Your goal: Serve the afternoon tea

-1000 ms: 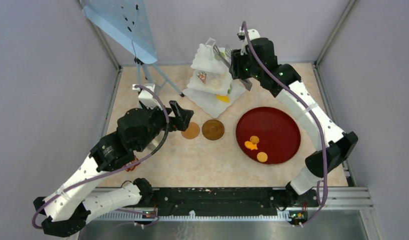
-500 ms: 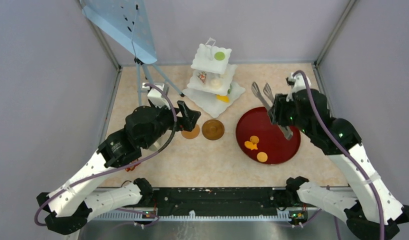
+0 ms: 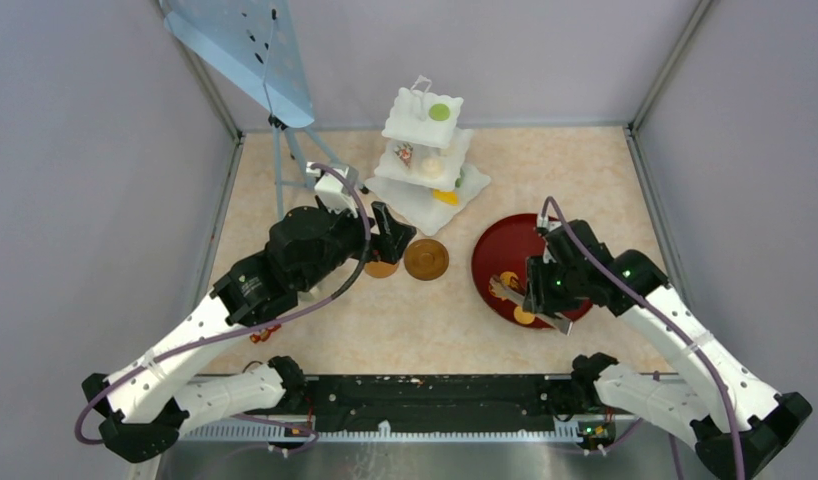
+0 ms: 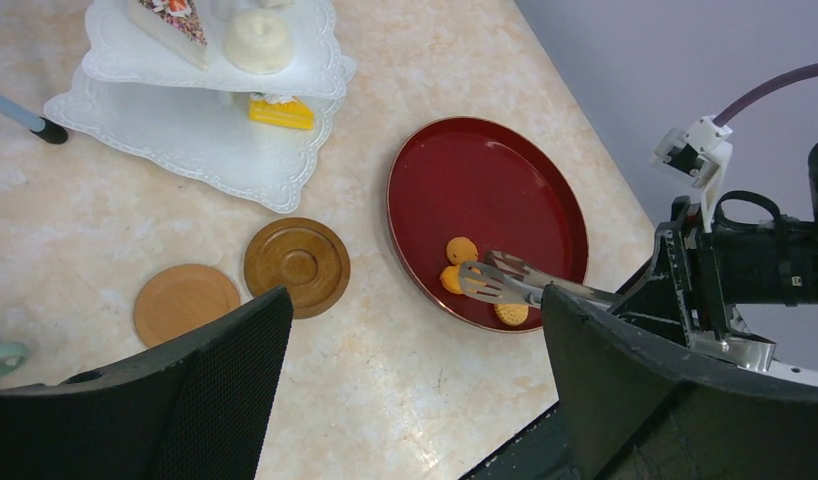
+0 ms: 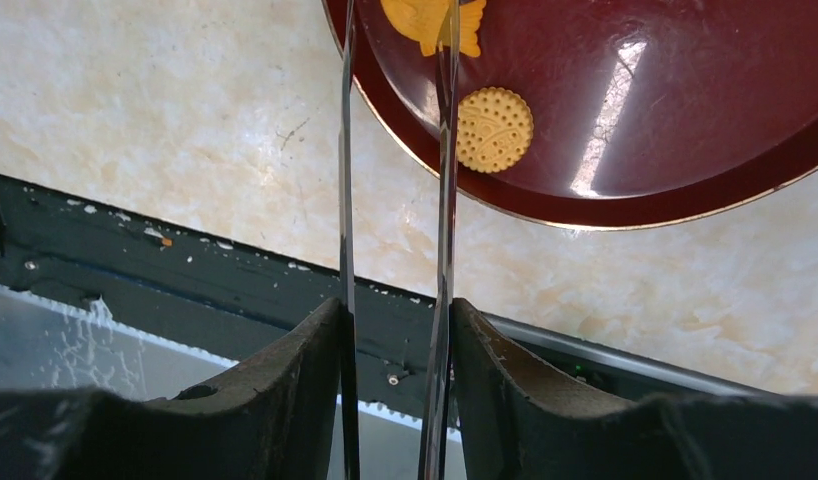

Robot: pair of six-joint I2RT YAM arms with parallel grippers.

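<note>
My right gripper (image 5: 395, 310) is part open, holding the long metal tongs (image 5: 447, 150), one tong arm against each finger. The tong tips (image 4: 490, 280) hang over the orange fish (image 5: 432, 20) in the dark-red tray (image 3: 545, 240). Two orange discs (image 4: 461, 250) (image 5: 494, 128) lie beside the fish. The white tiered stand (image 3: 410, 205) at the back carries a green round (image 3: 439, 112), a yellow wedge (image 3: 446, 197), a cream round (image 4: 257, 40) and a cake slice (image 4: 170, 15). My left gripper (image 4: 415, 300) is open and empty, high above the two wooden coasters.
A light coaster (image 4: 186, 303) and a dark coaster (image 4: 296, 266) lie left of the tray. A blue perforated panel on a stand (image 3: 250, 60) is at the back left. A pale teal edge (image 4: 0, 358) shows at the left border. Grey walls enclose the table.
The right arm swung from the tiered stand down to the tray, bringing the tongs over the fish. The left arm crept forward toward the coasters, still open.
</note>
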